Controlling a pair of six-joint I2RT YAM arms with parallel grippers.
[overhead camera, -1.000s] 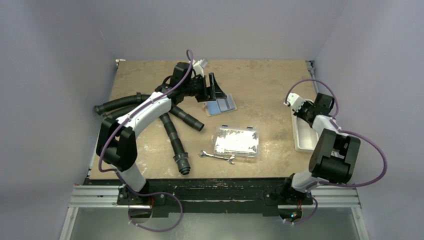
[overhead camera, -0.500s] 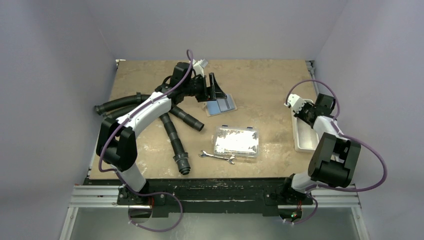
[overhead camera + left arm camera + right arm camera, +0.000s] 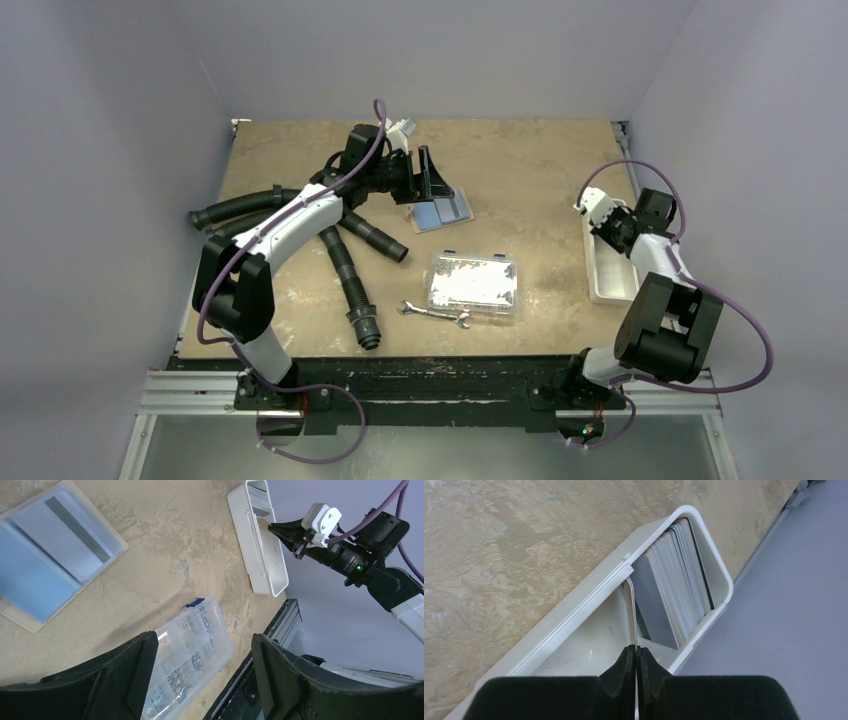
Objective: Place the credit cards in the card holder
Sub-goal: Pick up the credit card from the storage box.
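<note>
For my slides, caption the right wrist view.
Right tool pinches one card at a white tray holding a stack of cards.

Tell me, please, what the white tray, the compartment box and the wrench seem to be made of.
White tray: likely moulded plastic, smooth with a soft sheen and rounded rim. Compartment box: clear glossy plastic; its contents show through. Wrench: probably metal, silvery and reflective, though small in view.

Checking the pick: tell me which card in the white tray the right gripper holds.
The lone card seen edge-on between the right gripper fingertips, apart from the stack leaning at the white tray end.
</note>
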